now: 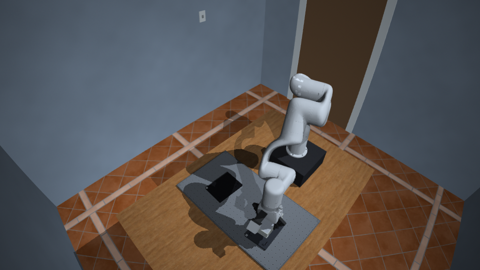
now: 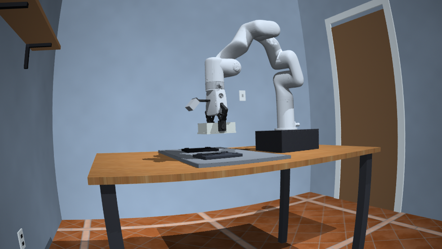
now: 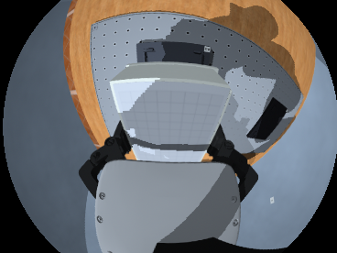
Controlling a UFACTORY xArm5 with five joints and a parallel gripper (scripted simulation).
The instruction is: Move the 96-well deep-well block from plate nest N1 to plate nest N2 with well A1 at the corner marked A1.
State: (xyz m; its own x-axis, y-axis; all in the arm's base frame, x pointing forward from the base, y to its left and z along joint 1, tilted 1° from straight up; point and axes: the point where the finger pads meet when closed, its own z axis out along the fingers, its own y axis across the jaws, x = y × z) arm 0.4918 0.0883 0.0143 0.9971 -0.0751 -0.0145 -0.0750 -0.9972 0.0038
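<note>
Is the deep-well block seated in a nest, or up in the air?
In the air. The pincer is shut on the deep-well block, level and well above both dark nests on the grey plate.

You see a wooden table (image 2: 130, 168) on dark legs (image 2: 108, 213), standing on a floor of terracotta tiles (image 1: 386, 214) crossed by pale bands. On the table top lies a grey perforated board (image 1: 302, 219), and behind it a black pedestal block (image 2: 287, 140). Blue-grey walls (image 1: 117, 84) enclose the room. A brown door (image 2: 364, 108) in a pale frame (image 2: 397, 92) occupies the right wall in the exterior view. A white switch plate (image 1: 202, 16) is mounted on the far wall. At upper left, a wooden shelf (image 2: 30, 24) rests on a black bracket (image 2: 27, 55). Note the wall outlet (image 2: 20, 237) near the floor at lower left.
</note>
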